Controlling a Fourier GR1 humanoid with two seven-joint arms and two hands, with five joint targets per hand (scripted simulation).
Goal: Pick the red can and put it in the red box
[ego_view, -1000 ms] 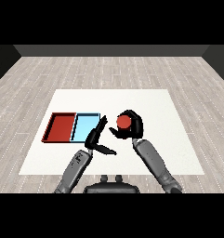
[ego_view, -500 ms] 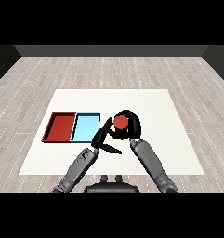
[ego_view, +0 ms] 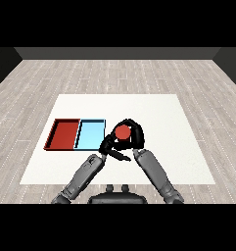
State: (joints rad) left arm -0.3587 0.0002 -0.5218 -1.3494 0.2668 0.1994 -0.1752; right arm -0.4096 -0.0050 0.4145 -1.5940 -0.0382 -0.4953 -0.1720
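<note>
The red can [ego_view: 122,132] is held just right of the trays, with my right hand [ego_view: 134,138] curled round it. My left hand [ego_view: 109,148] sits close below and left of the can, fingers stretched toward it; whether they touch it cannot be told. The red tray [ego_view: 63,134] lies at the left of the table, holding nothing. The light blue tray [ego_view: 90,134] lies between the red tray and the can.
The white table [ego_view: 158,117] spreads wide to the right of and behind the hands. Both trays lie side by side at the left, near the table's left edge. Grey wood floor surrounds the table.
My right hand has carried the red can leftward toward the light blue tray. My left hand has moved rightward to close beside the can.
</note>
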